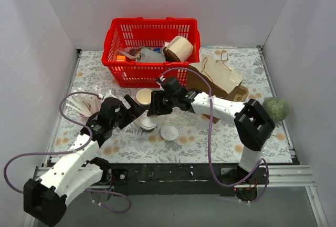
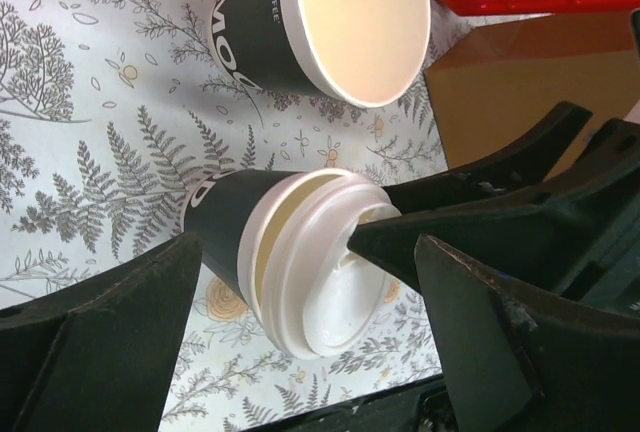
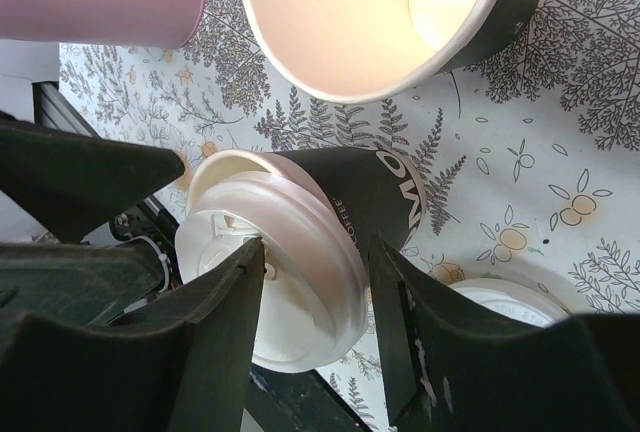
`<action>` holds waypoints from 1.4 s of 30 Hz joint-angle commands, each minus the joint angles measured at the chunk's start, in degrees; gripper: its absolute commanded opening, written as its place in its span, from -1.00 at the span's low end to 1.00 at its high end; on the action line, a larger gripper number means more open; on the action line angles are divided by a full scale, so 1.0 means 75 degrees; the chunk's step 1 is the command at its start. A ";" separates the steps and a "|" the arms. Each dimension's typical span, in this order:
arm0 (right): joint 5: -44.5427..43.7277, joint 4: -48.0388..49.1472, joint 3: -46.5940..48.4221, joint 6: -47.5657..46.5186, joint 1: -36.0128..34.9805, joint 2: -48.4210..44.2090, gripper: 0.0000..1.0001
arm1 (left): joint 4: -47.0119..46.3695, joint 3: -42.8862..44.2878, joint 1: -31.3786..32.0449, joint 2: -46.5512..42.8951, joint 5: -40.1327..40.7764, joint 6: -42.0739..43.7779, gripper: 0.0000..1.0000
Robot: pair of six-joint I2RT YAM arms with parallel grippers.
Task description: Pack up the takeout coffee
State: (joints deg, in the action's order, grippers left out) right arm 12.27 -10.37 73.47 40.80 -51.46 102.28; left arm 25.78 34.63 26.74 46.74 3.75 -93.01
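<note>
The takeout coffee (image 1: 148, 123) stands on the floral mat, a dark cup (image 2: 225, 217) with its white lid (image 3: 300, 242) sitting askew, so a strip of cream inside shows. My right gripper (image 1: 152, 107) (image 3: 315, 342) is partly open around the lid's rim, one finger on the lid's top and the other outside the edge. My left gripper (image 1: 135, 112) (image 2: 300, 352) is open, its fingers wide apart on either side of the cup without touching it. The matching lidless cup (image 1: 144, 96) (image 2: 350, 12) stands just behind. A loose white lid (image 1: 169, 131) (image 3: 510, 302) lies to the right.
A red basket (image 1: 113, 43) holding several items stands at the back. A brown paper bag (image 1: 220, 77) lies to its right, close behind my right arm. A pink and white object (image 1: 84, 103) lies left of my left gripper. A green ball (image 1: 275, 109) sits at the right edge.
</note>
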 commanded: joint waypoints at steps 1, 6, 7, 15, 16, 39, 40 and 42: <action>-0.0160 -0.0199 0.0282 -0.0201 -0.0052 0.0050 0.07 | -0.0461 0.0046 -0.0424 0.0353 -0.1225 0.0870 0.65; -0.0055 -0.0199 0.0375 -0.0236 -0.0052 0.0109 0.04 | -0.0730 -0.0082 -0.0624 0.0459 -0.1788 0.0929 0.49; -0.0043 -0.0176 0.0399 -0.0248 -0.0052 0.0132 0.04 | -0.0707 -0.0094 -0.0613 0.0471 -0.1754 0.0952 0.47; 0.0051 -0.0141 0.0598 -0.0318 -0.0099 0.0273 0.04 | -0.0801 -0.0235 -0.0624 0.0694 -0.2082 0.0976 0.17; 0.0051 -0.0129 0.0610 -0.0318 -0.0111 0.0273 0.04 | -0.0766 -0.0246 -0.0636 0.0694 -0.2059 0.0964 0.15; -0.0171 -0.0246 0.0657 -0.0811 -0.0228 0.0122 0.18 | -0.0602 -0.0364 -0.0624 0.0729 -0.1825 0.0695 -0.46; -0.0230 -0.0234 0.0610 -0.0811 -0.0228 0.0039 0.18 | -0.0567 -0.0364 -0.0636 0.0740 -0.1801 0.0671 -0.47; -0.0393 -0.0223 0.0494 -0.0776 -0.0228 -0.0183 0.22 | -0.0531 -0.0364 -0.0624 0.0741 -0.1824 0.0659 -0.48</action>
State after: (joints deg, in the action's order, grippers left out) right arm 11.05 -11.09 77.60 35.79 -51.94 105.12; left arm 21.15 32.29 21.71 52.40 -9.91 -87.00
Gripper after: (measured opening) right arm 0.593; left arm 0.347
